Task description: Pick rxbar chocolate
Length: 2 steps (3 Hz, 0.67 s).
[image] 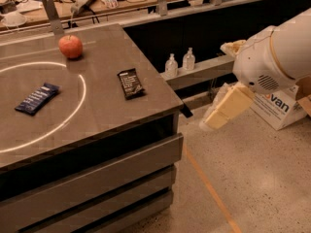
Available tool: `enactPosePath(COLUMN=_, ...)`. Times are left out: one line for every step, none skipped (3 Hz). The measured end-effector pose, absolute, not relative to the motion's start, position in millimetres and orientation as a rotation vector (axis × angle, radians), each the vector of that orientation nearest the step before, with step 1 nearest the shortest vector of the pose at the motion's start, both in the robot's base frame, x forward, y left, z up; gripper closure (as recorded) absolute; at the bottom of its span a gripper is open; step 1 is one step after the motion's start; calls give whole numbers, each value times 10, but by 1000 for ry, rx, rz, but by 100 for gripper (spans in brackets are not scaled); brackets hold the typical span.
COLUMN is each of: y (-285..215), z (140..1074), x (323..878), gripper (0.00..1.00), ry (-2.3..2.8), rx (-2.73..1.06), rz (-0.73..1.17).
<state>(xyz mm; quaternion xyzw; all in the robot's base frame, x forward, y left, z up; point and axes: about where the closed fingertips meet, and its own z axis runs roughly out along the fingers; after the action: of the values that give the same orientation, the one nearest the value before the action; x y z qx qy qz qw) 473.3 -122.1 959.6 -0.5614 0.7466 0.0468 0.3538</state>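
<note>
The rxbar chocolate (pixel 130 83) is a flat bar in a black wrapper with white text. It lies on the grey table top (pixel 107 115) near the right edge, just outside a white circle line. My gripper (pixel 219 114) hangs off the white arm (pixel 274 57) to the right of the table, beyond its corner and higher than the table top. It is well apart from the bar and holds nothing that I can see.
A blue-wrapped bar (pixel 37 98) lies inside the circle at the left. A red apple (pixel 71 46) sits at the back. Two clear bottles (pixel 171 64) stand on a low ledge right of the table. A cardboard box (pixel 279 106) sits on the floor.
</note>
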Motion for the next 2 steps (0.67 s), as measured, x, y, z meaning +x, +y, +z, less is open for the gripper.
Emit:
enactPosePath(y=-1086, z=9544, x=4837, gripper=0, ry=1926, rx=-1359, rz=145)
enactPosePath(y=-606, z=9229, x=5020, gripper=0, ry=1948, rx=-1205, rz=278)
